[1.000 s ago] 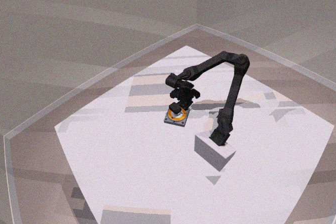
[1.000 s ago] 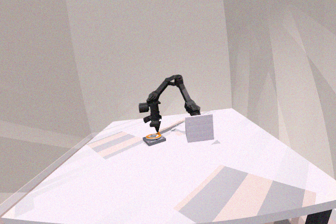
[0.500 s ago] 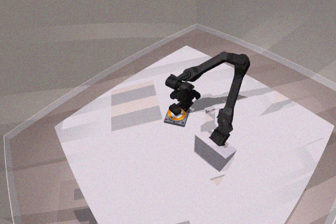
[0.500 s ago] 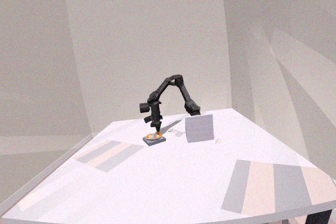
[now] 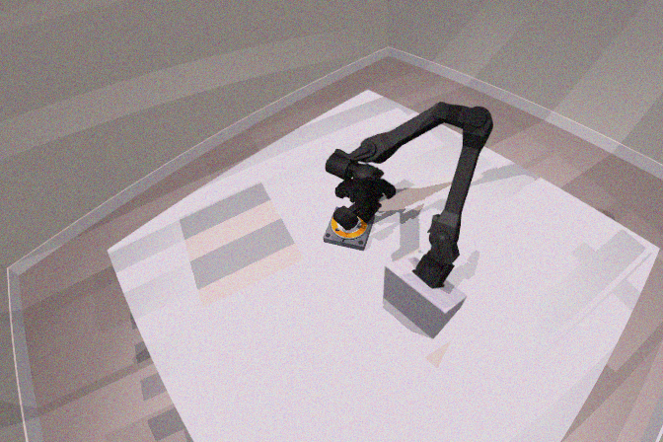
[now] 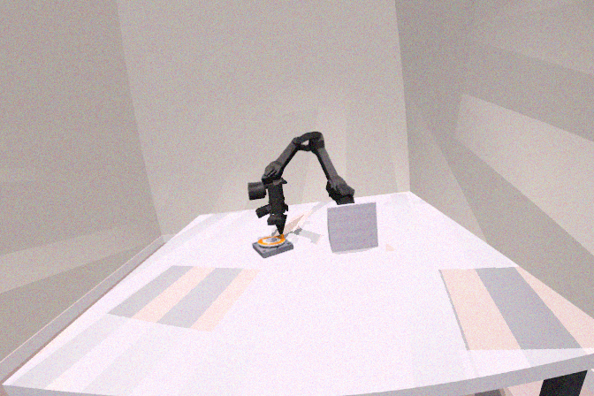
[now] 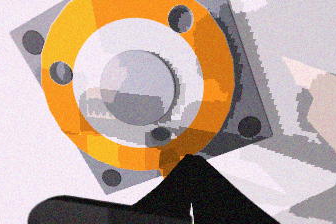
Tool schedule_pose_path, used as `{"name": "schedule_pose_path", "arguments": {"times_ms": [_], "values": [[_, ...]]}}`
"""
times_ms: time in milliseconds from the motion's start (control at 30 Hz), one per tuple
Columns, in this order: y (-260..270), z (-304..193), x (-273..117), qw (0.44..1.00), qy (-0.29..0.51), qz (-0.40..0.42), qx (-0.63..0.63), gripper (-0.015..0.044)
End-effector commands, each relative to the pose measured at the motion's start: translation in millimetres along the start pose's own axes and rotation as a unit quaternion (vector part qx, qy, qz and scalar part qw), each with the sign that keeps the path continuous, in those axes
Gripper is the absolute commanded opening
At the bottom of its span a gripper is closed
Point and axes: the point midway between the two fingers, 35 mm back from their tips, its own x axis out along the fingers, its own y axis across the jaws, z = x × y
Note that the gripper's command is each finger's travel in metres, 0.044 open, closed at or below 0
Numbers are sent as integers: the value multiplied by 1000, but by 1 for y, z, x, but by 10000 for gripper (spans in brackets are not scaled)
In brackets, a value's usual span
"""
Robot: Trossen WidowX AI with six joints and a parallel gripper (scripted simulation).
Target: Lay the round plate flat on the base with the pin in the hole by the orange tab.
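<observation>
Right, black tool [image 7: 191, 172] is pinched fully shut w/ nothing between its fingers, tip pointing straight down at the round orange-rimmed plate [image 7: 96, 150]. Wrist view: that closed tip sits at the plate's near edge, overlapping a darker orange patch on the rim [image 7: 170, 156] — prob. the tab, can't say for sure, and can't tell if there's actual contact. Just inboard of it, a small dark hole [image 7: 161, 133] at the inner edge of the orange ring. Two more holes in the ring, one at the upper right [image 7: 180, 18], one at the left [image 7: 61, 73].

Plate's pale inner disc surrounds the grey round post [image 7: 137, 93] at centre. Under it, the square grey base [image 7: 246, 95] w/ dark corner holes, turned at an angle in the wrist view. Pin itself — can't pick it out.

Top view: plate [image 5: 338, 228] and base [image 5: 333, 240] sit on the white surface [image 5: 301, 333], left of the grey block [image 5: 420, 305] carrying the black arm [image 5: 463, 172]. Arm arches high over, wrist hanging vertical above the plate. Exterior view: tool tip [image 6: 279, 229] comes to a point right at the plate's [image 6: 265, 241] far side.
</observation>
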Motion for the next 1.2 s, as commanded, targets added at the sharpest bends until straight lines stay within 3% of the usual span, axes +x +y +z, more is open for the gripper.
{"name": "schedule_pose_path", "arguments": {"times_ms": [0, 1167], "values": [[5, -8, 2, 1000, 8, 3, -5, 0], [27, -13, 2, 1000, 8, 4, -5, 0]]}}
